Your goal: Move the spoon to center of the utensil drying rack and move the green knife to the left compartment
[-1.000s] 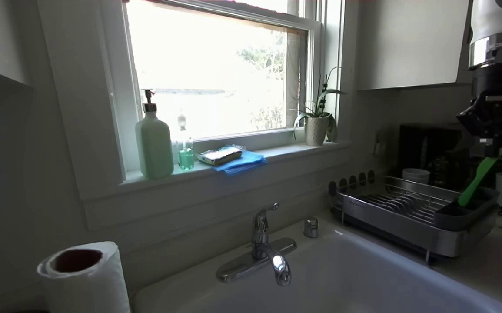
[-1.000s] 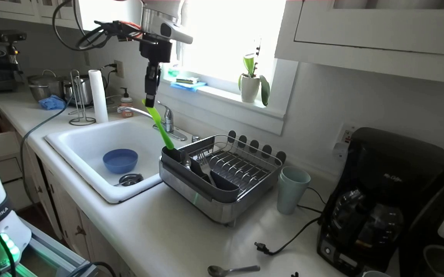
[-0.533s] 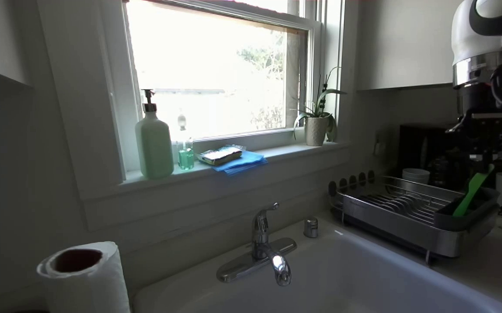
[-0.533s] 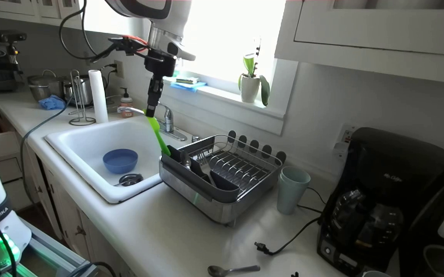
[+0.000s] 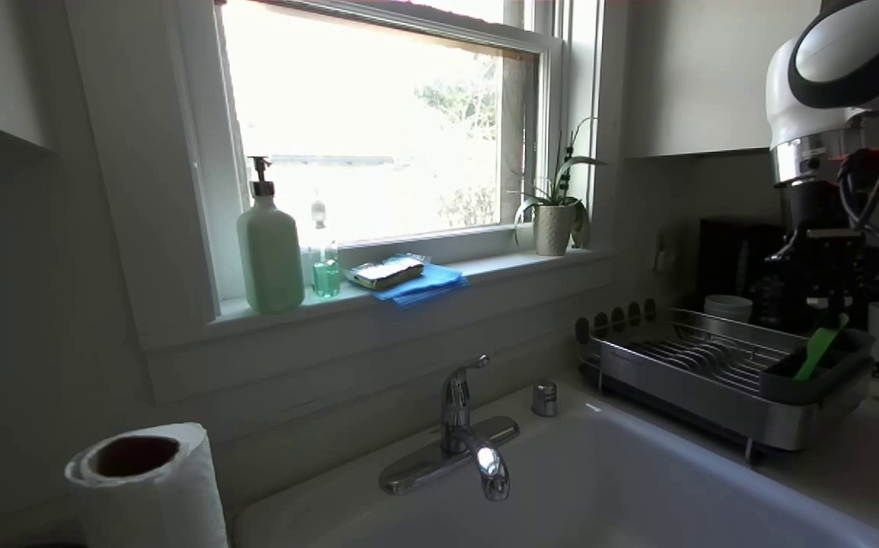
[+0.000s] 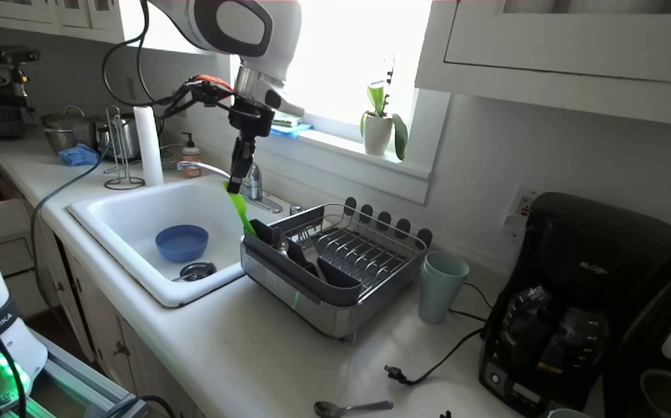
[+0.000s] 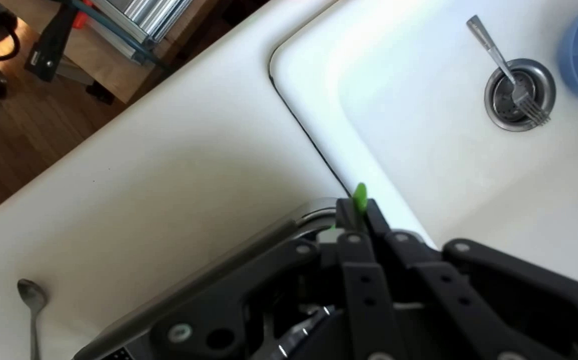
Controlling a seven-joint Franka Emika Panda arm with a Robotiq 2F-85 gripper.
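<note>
My gripper (image 6: 234, 187) is shut on the green knife (image 6: 241, 212) near its top end, and the wrist view shows the knife's green tip (image 7: 360, 195) between the fingertips (image 7: 358, 212). The knife is tilted. Its lower end is down in the sink-side end compartment of the grey utensil holder (image 6: 297, 270) on the utensil drying rack (image 6: 335, 319). Both exterior views show this knife (image 5: 818, 352) and rack (image 5: 683, 373). A silver utensil, perhaps a spoon (image 6: 280, 240), stands in the holder beside the knife's compartment. Another spoon (image 6: 352, 409) lies on the counter, also in the wrist view (image 7: 32, 297).
The white sink (image 6: 108, 203) beside the rack holds a blue bowl (image 6: 182, 242) and a fork (image 7: 506, 70). The faucet (image 6: 254, 183) stands close behind the gripper. A fork (image 6: 306, 238) is in the rack. Stacked cups (image 6: 442, 287) and a coffee maker (image 6: 579, 302) stand beyond it.
My gripper has moved down, and the knife has gone with it. The knife's lower end now sits deeper in the holder's end compartment. The gripper has stayed shut on the knife.
</note>
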